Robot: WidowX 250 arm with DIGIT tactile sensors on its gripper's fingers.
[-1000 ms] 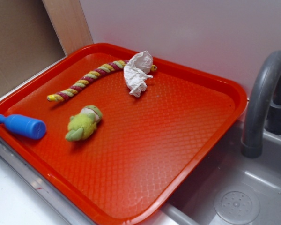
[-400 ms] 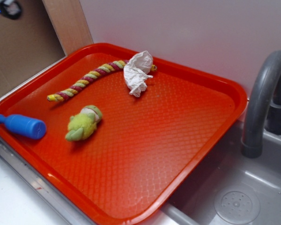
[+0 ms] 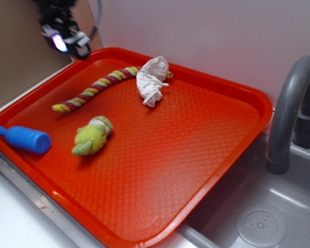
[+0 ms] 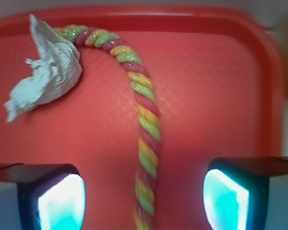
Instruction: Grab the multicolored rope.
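1. Gripper point(image 4: 144, 191): jaws spread wide, empty. Wrist view shows both fingers point(image 4: 53, 196) at the bottom corners w/ a broad gap between them, nothing held. In the exterior view the gripper point(image 3: 67, 39) hovers above the tray's far-left corner, blurred, so jaw state can't be read from there.

2. Multicolored rope point(image 3: 95, 86): lies flat on the red tray point(image 3: 206, 155), far-left part, apart from the gripper. One end sits near the left rim; the other runs under a crumpled white tissue point(image 3: 151, 80) by the back rim, w/ a small tip poking out beyond it.

3. Key relation: in the wrist view the rope point(image 4: 146, 120) runs up the gap between the fingers, approx centred, long axis roughly perpendicular to the closing direction, then curves off toward the tissue point(image 4: 48, 74). So the rope sits below and ahead of the gripper; judged next move is mostly straight descent onto the mid-section, little re-orienting needed.

4. Risk, as a judgement: tissue touches/covers one rope end, so grabbing nearer the free straight part avoids snagging it.

5. Hard to see: wrist view is soft/blurred; the rope's near end is cut off at the bottom edge; height above the tray can't be told. Green plush toy point(image 3: 92, 137) and blue toy bottle point(image 3: 25, 138) lie well apart from the rope, not in the wrist view.
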